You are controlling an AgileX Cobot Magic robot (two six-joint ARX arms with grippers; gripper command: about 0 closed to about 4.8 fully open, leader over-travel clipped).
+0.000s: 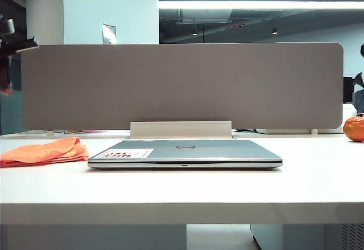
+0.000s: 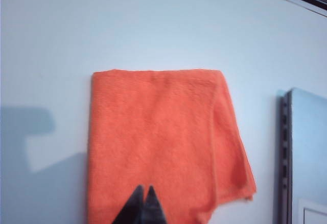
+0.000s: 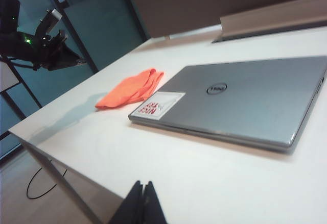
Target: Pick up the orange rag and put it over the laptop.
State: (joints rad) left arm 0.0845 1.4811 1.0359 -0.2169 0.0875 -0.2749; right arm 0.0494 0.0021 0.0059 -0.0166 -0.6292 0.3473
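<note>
The orange rag [image 1: 42,150] lies flat on the white table, just left of the laptop [image 1: 187,150]. The laptop is shut, silver-grey, with a white-and-red sticker [image 1: 121,154] at its front left corner. In the left wrist view my left gripper [image 2: 143,188] is shut and empty, hanging above the rag [image 2: 158,137], with the laptop's edge [image 2: 306,152] beside it. The left arm [image 1: 11,42] shows high at the far left edge. My right gripper [image 3: 143,185] is shut and empty, off the table's near side, looking at the rag [image 3: 130,89] and laptop [image 3: 245,101].
A grey divider panel [image 1: 182,85] stands behind the laptop along the table's back. A round glossy orange object [image 1: 354,128] sits at the far right. The table's front edge [image 1: 182,204] runs across the exterior view.
</note>
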